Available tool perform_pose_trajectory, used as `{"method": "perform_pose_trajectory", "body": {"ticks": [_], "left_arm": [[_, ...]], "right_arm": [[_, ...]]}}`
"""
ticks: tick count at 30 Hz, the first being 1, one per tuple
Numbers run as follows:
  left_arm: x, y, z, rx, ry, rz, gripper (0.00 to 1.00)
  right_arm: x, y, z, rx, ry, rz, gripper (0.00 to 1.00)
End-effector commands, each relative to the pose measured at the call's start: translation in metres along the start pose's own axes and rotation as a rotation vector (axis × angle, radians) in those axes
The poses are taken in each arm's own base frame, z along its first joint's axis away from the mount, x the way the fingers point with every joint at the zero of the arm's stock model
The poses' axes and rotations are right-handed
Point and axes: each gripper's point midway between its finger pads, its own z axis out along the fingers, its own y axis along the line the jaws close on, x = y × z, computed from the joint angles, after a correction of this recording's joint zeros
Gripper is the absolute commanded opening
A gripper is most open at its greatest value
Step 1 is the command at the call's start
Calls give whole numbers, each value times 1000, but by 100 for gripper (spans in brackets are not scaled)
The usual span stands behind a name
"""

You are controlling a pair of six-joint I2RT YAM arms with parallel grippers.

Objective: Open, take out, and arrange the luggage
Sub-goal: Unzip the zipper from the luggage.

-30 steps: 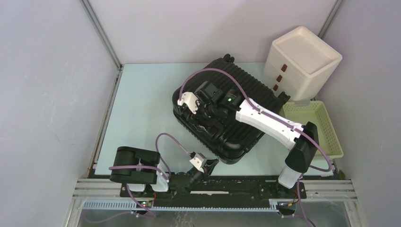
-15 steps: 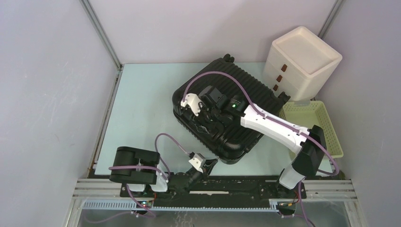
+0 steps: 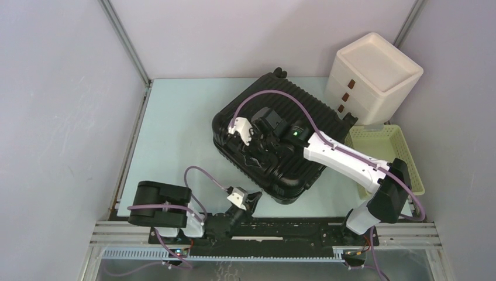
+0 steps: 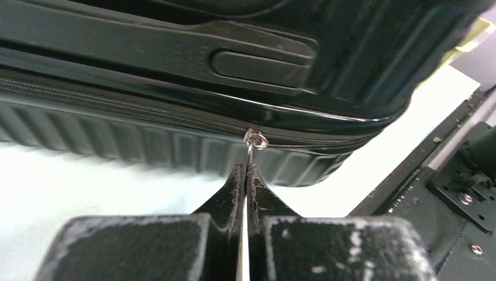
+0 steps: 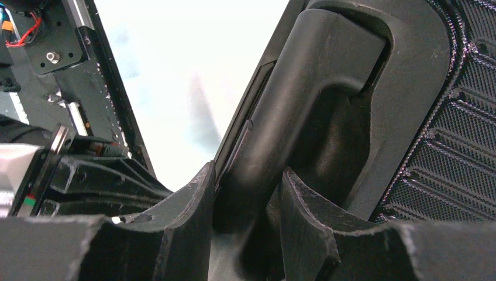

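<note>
Left pincer [image 3: 248, 201] is low at the near edge of the worktop [image 3: 175, 134], fully closed. It's pinching the thin metal zip pull [image 4: 255, 140] between its fingertips. The pull's ring hangs off the slider at the luggage's near rounded corner. The zip track [image 4: 117, 103] runs left from there along the seam, and the teeth look meshed. An oblong recess [image 4: 263, 61] sits in the shell just above the seam.

Luggage [image 3: 319, 100] lies flat with the lid down, turned diagonally, right of centre on the worktop. Its near corner is close to the front edge and its far corner is near the back wall.

Right pincer [image 3: 250, 134]: the arm extends in from the right over the ribbed top, with the fingers down on the left part of the shell. It's partly closed, one finger on each side of the moulded black carry handle [image 5: 304, 99] in its recess. Both fingers touch it, so it's clamped on the handle.

Further right, a pale yellow slatted basket [image 3: 412, 161] sits just beside the luggage's right edge. A white three-drawer box [image 3: 374, 76] stands behind it in the far right corner, close to the luggage. I can't tell whether they touch.
</note>
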Motion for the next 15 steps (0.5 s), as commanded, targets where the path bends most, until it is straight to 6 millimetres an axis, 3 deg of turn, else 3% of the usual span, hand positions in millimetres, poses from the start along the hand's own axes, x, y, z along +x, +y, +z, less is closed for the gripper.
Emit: {"method": "perform_pose_trajectory", "body": {"ticks": [1,15], "left_arm": [[3,76,-14,-288,3,104,0],[8,129,-38,-342,17,-17,0]], "right_arm": [[40,28,-31,-131,118,-71,9],[62,22,-58,-158,109,-105,7]]}}
